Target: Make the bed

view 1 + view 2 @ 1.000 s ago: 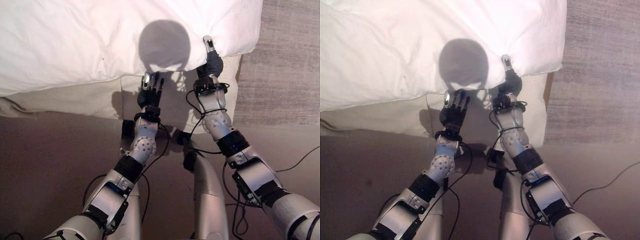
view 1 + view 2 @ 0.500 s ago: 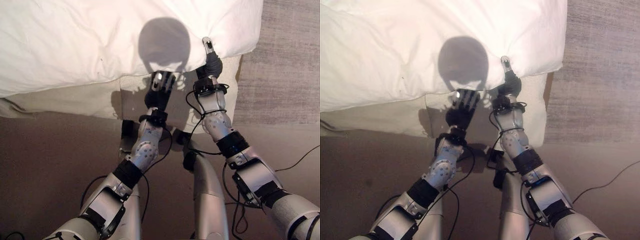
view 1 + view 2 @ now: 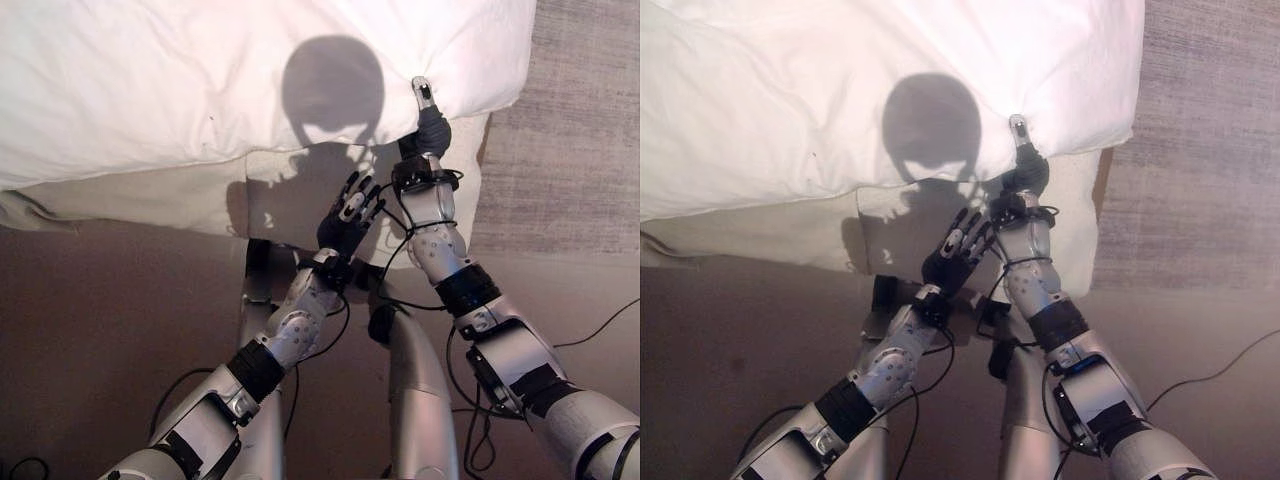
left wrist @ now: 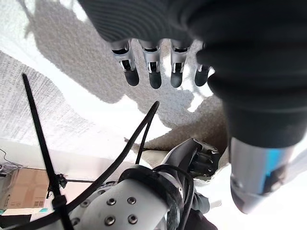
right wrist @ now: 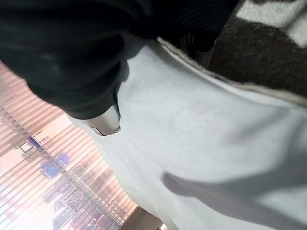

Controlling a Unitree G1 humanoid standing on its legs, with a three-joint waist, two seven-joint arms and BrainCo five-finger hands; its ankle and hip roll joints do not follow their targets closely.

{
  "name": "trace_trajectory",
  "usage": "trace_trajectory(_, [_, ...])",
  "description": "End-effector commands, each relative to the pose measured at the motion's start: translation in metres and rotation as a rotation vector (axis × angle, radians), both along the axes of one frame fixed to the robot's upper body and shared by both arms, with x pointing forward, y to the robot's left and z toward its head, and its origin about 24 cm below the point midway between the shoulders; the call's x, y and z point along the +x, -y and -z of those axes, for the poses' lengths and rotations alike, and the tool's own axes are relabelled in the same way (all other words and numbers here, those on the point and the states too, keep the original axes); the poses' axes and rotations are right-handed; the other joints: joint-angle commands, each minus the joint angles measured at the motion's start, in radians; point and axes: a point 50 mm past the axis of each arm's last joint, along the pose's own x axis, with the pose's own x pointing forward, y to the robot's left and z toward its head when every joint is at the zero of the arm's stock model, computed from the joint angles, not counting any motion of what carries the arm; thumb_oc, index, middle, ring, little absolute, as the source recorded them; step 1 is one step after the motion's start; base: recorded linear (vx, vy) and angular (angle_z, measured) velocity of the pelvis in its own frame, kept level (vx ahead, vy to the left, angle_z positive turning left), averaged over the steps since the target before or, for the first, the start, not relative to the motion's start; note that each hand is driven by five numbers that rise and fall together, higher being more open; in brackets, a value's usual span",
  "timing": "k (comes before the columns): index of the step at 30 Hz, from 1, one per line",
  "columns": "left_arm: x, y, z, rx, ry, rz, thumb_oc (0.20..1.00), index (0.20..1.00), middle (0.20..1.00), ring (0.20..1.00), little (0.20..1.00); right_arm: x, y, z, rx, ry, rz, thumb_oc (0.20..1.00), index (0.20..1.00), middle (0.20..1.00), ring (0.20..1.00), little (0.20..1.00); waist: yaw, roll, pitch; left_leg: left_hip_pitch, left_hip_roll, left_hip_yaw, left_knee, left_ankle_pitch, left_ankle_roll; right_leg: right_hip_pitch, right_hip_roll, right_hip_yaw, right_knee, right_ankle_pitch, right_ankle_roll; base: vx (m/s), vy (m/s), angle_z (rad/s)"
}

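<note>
A white duvet (image 3: 200, 80) covers the bed and hangs over its cream side (image 3: 150, 200). My right hand (image 3: 428, 125) is at the duvet's lower edge near its right corner. Its thumb lies on top of the cloth and its fingers are tucked beneath, pinching the edge; the right wrist view has the white cloth (image 5: 201, 134) pressed close against the hand. My left hand (image 3: 348, 215) hovers in front of the cream bed side just left of the right wrist, below the duvet's edge and apart from it. It is open with straight, spread fingers (image 4: 153, 72) and holds nothing.
The bed's corner (image 3: 480, 160) stands right of my right hand. Beyond it lies a grey woven rug (image 3: 570, 130). Brown floor (image 3: 100, 330) runs along the bed's side. A cardboard box (image 4: 21, 189) sits on the floor.
My left hand has drawn back from the duvet's edge, moving to the right, and its fingers have spread. The right hand has kept its hold at the edge.
</note>
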Motion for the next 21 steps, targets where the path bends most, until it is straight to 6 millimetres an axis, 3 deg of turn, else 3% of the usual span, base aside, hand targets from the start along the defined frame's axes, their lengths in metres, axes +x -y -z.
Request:
trace_trajectory(1, [-0.011, 0.004, -0.019, -0.062, 0.109, 0.035, 1.0, 1.0, 1.0, 1.0, 1.0, -0.014, 0.022, 0.006, 0.046, 0.066, 0.066, 0.2, 0.2, 0.2, 0.2, 0.2, 0.017, -0.009, -0.013, 0.002, -0.019, -0.004, -0.054, -0.007, 0.067, -0.029, -0.043, 0.048, 0.09, -0.014, 0.111, 0.0, 0.0, 0.0])
trace_trajectory(8, [0.002, -0.012, -0.043, -0.17, 0.149, -0.083, 1.0, 1.0, 1.0, 1.0, 1.0, -0.016, 0.022, 0.012, 0.052, 0.06, 0.058, 0.2, 0.2, 0.2, 0.2, 0.2, 0.013, -0.025, -0.013, 0.011, -0.013, -0.002, -0.058, -0.005, 0.062, -0.024, -0.04, 0.049, 0.091, -0.015, 0.111, 0.0, -0.005, 0.0])
trace_trajectory(21, [0.014, -0.03, -0.065, -0.225, 0.186, -0.198, 1.0, 1.0, 1.0, 1.0, 1.0, -0.016, 0.022, 0.013, 0.047, 0.055, 0.051, 0.2, 0.2, 0.2, 0.2, 0.2, 0.0, -0.022, -0.013, 0.009, -0.008, 0.004, -0.055, -0.006, 0.061, -0.029, -0.04, 0.059, 0.089, -0.012, 0.111, 0.0, 0.0, 0.0])
